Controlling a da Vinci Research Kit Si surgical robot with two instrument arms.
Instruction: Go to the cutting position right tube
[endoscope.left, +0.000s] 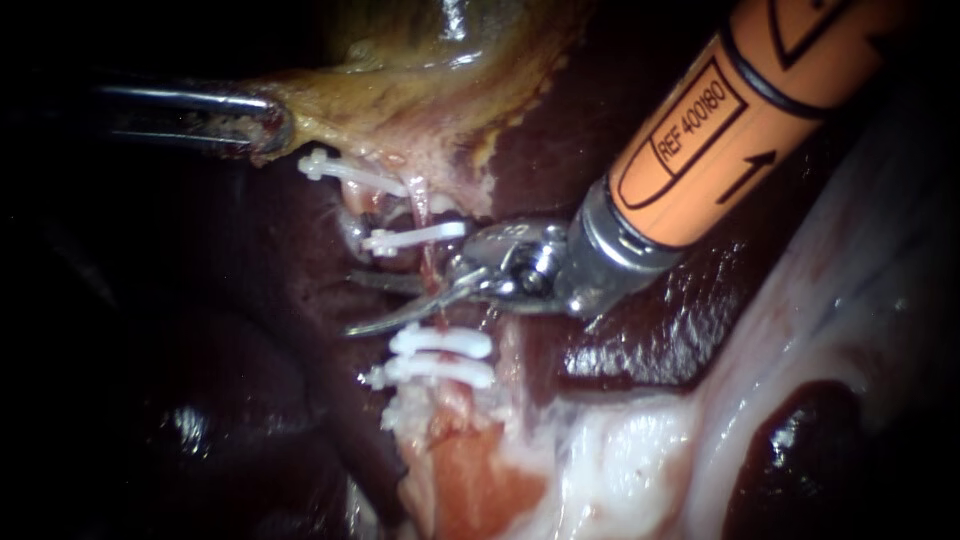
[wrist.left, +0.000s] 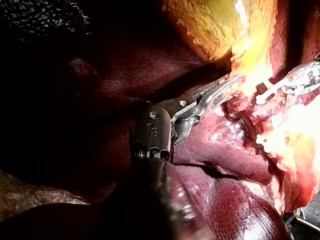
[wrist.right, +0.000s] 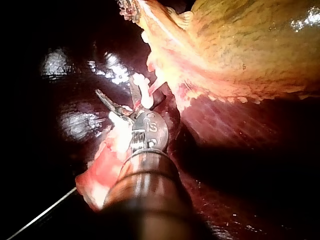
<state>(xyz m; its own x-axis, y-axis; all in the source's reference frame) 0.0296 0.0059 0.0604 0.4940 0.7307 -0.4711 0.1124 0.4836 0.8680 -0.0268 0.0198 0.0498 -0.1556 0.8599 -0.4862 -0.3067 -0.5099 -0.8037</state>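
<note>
maroon liver (endoscope.left: 650, 320) fills most of my endoscope feed, shiny and wet. the yellow-green gallbladder (endoscope.left: 420, 80) sits along the top of it, with a ragged pale edge hanging down toward the middle. off to the lower right there's a band of whitish fatty tissue (endoscope.left: 600, 460).

my right instrument (endoscope.left: 355, 303) comes in from the upper right on a fat orange shaft with a steel wrist, and it ends in two thin curved blades. those blades are spread apart, and the right tube (endoscope.left: 428, 262), a skinny reddish strand running down from the gallbladder's edge, passes through the gap close to the pivot. can't say either blade is actually pressing on it.

my left instrument (endoscope.left: 262, 125) reaches in from the left with its jaws clamped on the gallbladder's edge; the left wrist view shows the same bite on yellow tissue.

smallest stuff: white clips. one (endoscope.left: 415, 238) crosses the tube just above the blades, a pair (endoscope.left: 440, 342) sits just below them, and another (endoscope.left: 340, 170) is up nearer the left instrument.
</note>
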